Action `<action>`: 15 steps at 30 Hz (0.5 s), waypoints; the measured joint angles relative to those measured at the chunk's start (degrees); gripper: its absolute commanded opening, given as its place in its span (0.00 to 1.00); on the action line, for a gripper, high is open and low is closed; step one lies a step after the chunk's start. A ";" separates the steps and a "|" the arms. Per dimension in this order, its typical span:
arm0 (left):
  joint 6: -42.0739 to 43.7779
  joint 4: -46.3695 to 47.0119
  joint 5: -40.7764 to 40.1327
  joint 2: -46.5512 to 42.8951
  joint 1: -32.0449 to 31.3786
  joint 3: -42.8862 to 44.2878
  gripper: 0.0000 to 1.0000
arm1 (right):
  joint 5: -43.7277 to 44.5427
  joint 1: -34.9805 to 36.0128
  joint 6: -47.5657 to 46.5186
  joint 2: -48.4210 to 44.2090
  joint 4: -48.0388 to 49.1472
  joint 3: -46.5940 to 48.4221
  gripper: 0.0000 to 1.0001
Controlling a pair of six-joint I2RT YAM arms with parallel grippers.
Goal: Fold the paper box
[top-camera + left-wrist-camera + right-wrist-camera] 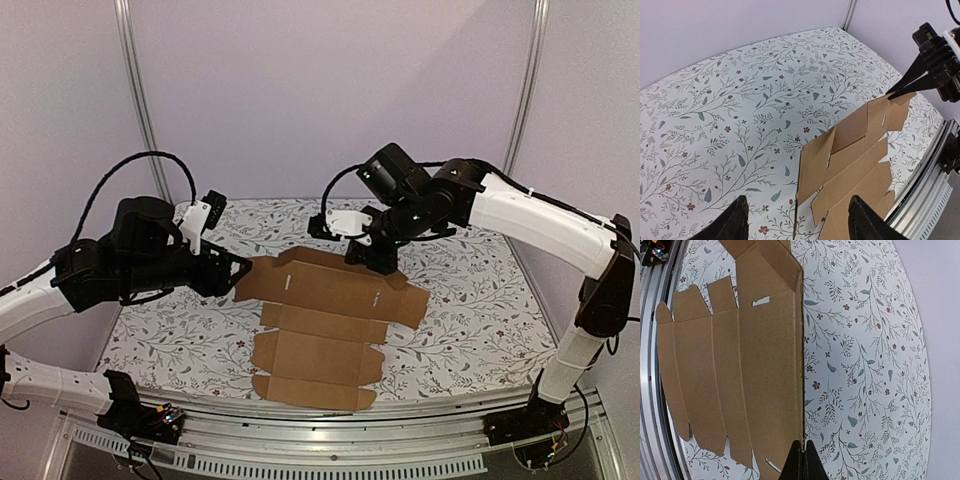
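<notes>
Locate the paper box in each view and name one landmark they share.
Top external: paper box in the middle, slightly low.
Left wrist: paper box at lower right, stretching up-right.
Right wrist: paper box fills the left half.
Shared landmark: right gripper, shut on the box's far edge, visible in all three.

My left arm (45, 385) and right arm (530, 215) wear smooth white shells between chunky black joints. Black cables (150, 153) loop off both wrists, and my fingers (735, 222) are matte black, tapering to blunt points.
</notes>
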 measured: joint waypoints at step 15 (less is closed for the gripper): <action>-10.86 -6.40 -3.74 2.05 -0.02 -0.04 0.69 | 14.53 3.78 5.46 0.09 9.05 -7.04 0.00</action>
